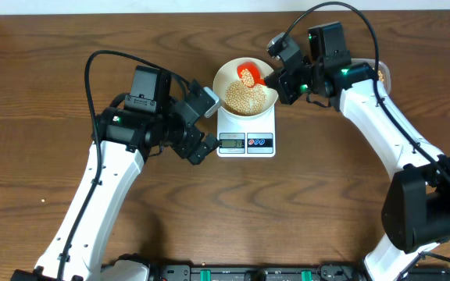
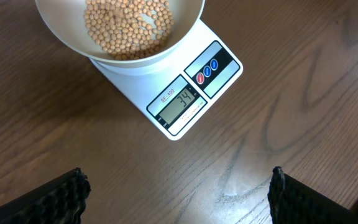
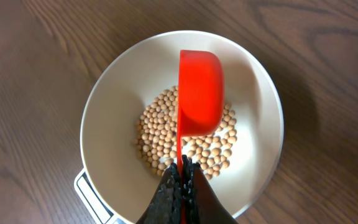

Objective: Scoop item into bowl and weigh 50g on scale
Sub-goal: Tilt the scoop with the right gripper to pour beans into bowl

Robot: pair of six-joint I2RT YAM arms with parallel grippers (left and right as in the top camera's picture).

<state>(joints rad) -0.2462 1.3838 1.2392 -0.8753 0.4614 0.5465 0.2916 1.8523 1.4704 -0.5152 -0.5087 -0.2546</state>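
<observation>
Beans [image 3: 160, 134] sit as a shallow heap in the bottom of the white bowl [image 3: 104, 106], with a few more in the red scoop [image 3: 199, 93] above it; the bowl is on the scale [image 2: 185, 93], so that's where the item is.

Nearest the robot, left tool [image 1: 208, 125] hangs high over the brown surface [image 1: 326, 203] just left of the scale, fingers wide apart, nothing in them; likely parked there so its wrist cam can read the display.

Next out, the scale lies flat, display and red/blue buttons facing the robot; the bowl covers the platform but not the display; readout shows 34, short of the 50 target, so roughly two thirds there by my reckoning.

Farther, the bowl sits centred on the platform, so all poured weight counts.

Farthest, the scoop is held over the bowl's middle, inside the rim line, so spills drop into the bowl; overhead shows beans in its cup, right wrist view shows its plain red outer side, so it's probably rolled partway to trickle; right tool [image 3: 182, 180] is clamped tight on the thin scoop handle, reaching in from the far right. Next calls for small pours; overshoot is the risk.
</observation>
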